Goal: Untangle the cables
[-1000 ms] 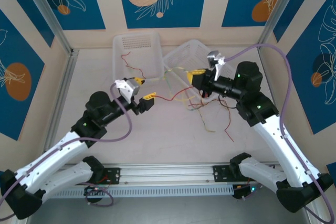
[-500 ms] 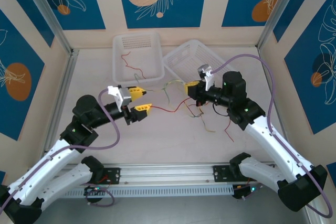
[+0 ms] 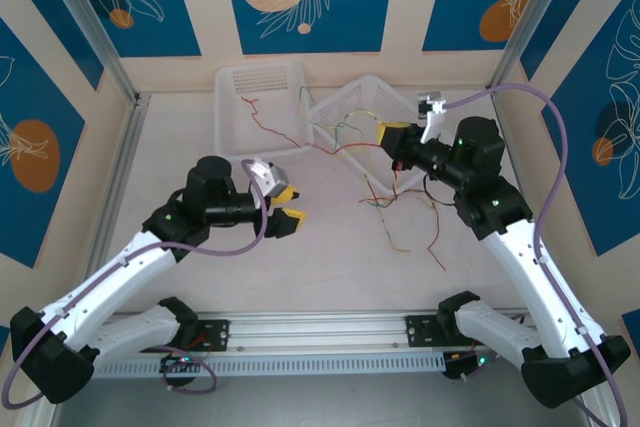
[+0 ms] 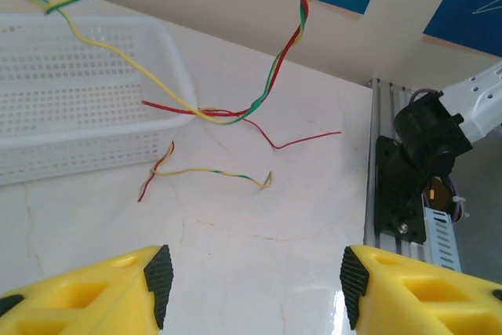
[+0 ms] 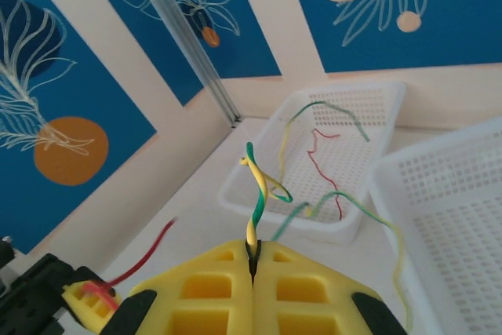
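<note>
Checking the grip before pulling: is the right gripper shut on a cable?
Shut. The right gripper has its yellow fingers pressed together, with a yellow-green cable pinched in the seam between them.

Pale marbled surface. Two white mesh baskets on it, upper centre of frame: left basket square-on, right basket just beside, skewed. Loose cables strewn right of centre.

Right claw pinched on yellow-green cable, which rises curling; red cable lies in white basket beyond.
</note>
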### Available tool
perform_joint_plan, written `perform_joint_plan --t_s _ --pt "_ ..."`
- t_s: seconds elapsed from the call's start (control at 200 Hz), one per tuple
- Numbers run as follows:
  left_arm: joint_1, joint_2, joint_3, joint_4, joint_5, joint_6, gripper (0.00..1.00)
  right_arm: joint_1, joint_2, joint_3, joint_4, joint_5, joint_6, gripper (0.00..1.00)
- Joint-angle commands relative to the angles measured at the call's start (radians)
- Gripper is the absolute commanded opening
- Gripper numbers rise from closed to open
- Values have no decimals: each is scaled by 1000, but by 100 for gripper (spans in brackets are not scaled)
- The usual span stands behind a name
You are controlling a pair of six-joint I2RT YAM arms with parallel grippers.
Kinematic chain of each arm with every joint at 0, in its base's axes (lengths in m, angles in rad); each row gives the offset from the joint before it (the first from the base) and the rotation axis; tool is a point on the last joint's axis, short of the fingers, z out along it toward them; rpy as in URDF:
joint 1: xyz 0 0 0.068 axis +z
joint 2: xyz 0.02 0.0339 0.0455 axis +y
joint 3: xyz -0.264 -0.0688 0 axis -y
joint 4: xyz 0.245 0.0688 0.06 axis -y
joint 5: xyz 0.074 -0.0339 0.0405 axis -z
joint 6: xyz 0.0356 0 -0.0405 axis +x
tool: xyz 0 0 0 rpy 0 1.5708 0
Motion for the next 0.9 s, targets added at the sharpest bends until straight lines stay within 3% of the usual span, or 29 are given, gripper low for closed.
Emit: perform_joint_plan --t_s 0.0,0.095,0.255,0.41,0.555,0.68,0.895 --pt "8 -64 32 67 38 24 60 44 0 -5 2 -157 -80 0" --pt "8 -91 96 89 138 3 60 103 -22 -50 1 -194 -203 0" --pt "8 -125 189 87 267 -30 60 106 -56 -119 45 -423 -298 0" --pt "9 -139 238 61 251 -29 66 110 -15 -82 22 -636 -331 0" --pt "8 -32 295 -102 224 67 80 171 49 -41 -76 -616 -442 0" --pt "-12 72 311 -180 212 131 86 256 76 -46 -93 -477 -511 0" --pt "-66 195 334 -285 138 221 89 303 121 -39 -76 -428 -543 0"
